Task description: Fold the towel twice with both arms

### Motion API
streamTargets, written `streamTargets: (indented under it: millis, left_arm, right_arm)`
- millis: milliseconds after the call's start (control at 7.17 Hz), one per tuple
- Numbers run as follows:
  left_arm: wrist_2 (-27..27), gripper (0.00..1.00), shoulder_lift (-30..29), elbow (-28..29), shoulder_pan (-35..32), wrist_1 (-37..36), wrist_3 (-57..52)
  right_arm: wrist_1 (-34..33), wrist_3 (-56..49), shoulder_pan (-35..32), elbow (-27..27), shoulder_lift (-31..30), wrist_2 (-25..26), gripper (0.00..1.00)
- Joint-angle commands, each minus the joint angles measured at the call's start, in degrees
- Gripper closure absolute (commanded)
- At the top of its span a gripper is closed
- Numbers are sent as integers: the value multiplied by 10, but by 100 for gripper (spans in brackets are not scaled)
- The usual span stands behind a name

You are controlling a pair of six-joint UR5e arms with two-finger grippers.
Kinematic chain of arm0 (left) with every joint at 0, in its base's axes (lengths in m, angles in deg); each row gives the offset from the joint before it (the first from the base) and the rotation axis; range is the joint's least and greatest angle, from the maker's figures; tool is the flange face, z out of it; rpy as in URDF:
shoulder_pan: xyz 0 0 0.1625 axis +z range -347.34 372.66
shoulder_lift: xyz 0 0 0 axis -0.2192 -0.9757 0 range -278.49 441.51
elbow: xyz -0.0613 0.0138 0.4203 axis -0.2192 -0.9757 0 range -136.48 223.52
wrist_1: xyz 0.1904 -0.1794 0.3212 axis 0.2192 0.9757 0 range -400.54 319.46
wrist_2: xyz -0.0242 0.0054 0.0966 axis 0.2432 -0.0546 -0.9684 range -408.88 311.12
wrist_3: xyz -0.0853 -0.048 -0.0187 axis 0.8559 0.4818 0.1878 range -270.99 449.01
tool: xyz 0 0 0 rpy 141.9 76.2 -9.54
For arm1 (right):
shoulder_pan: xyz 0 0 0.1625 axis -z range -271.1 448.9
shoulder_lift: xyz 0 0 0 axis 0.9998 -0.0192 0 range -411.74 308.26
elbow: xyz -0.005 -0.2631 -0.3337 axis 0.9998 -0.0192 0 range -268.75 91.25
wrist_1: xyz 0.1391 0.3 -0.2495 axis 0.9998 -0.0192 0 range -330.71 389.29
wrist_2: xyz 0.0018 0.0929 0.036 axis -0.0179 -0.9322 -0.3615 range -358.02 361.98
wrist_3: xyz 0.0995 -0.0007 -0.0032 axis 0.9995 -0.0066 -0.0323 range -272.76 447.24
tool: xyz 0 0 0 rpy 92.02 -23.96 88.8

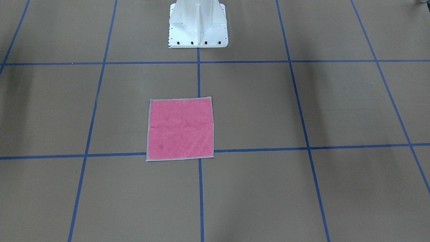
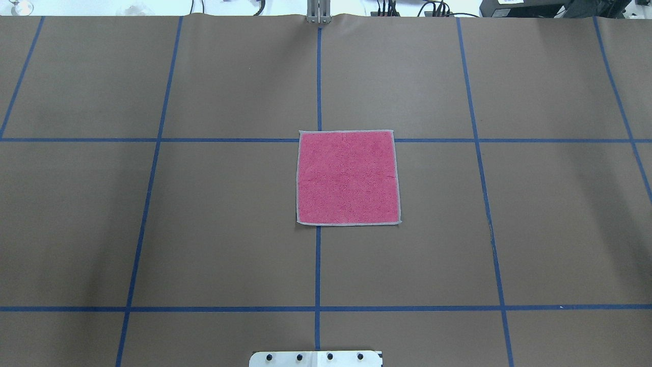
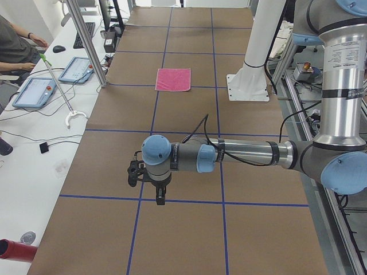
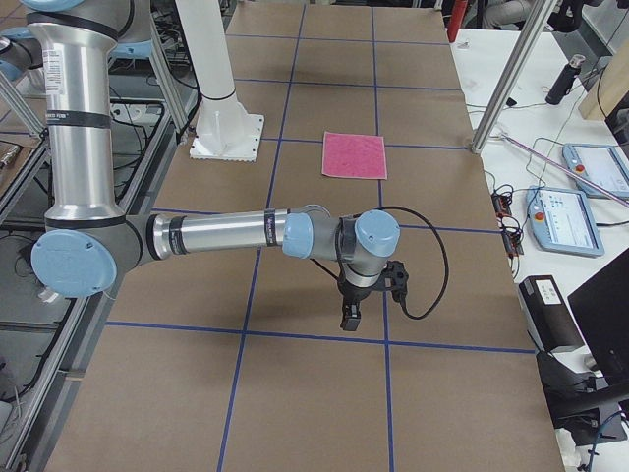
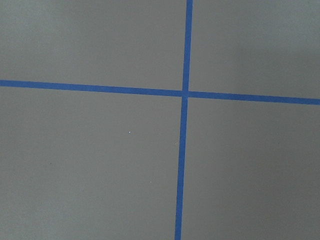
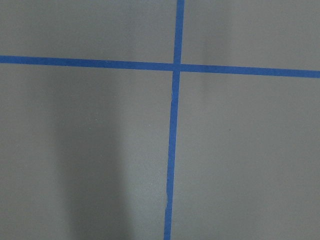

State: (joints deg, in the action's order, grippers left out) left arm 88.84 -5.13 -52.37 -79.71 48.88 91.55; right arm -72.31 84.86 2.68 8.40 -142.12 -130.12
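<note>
Towel (image 2: 348,177) flat, pink up, mid table (image 2: 214,244), ready for fold no. 1. Left gripper (image 3: 160,197) & right gripper (image 4: 351,317) hover twd opposite ends, giving room; claws' state: can't tell.

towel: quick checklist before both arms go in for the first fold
1. The towel lies flat, unfolded, pink face up: ok.
2. All four corners of the towel show, with nothing on them: ok.
3. The left claw hangs apart from the towel: ok.
4. The right claw hangs apart from the towel: ok.
5. Is the left claw open: cannot tell, it shows in a side view only.
6. Is the right claw open: cannot tell, same reason.
</note>
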Motion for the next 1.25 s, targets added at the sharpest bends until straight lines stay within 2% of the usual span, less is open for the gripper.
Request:
streamTargets:
  millis: [0,836,1115]
  left_arm:
    - [-1,0,2,-1,0,33,4]
    - [32,0,27,-1,1,37,3]
    - [32,0,26,-2,3,38,4]
  right_arm:
    - [0,0,0,1,-1,-2,0]
    - [22,2,21,20,5,-6,0]
    - [33,3,25,23,-14,-80,0]
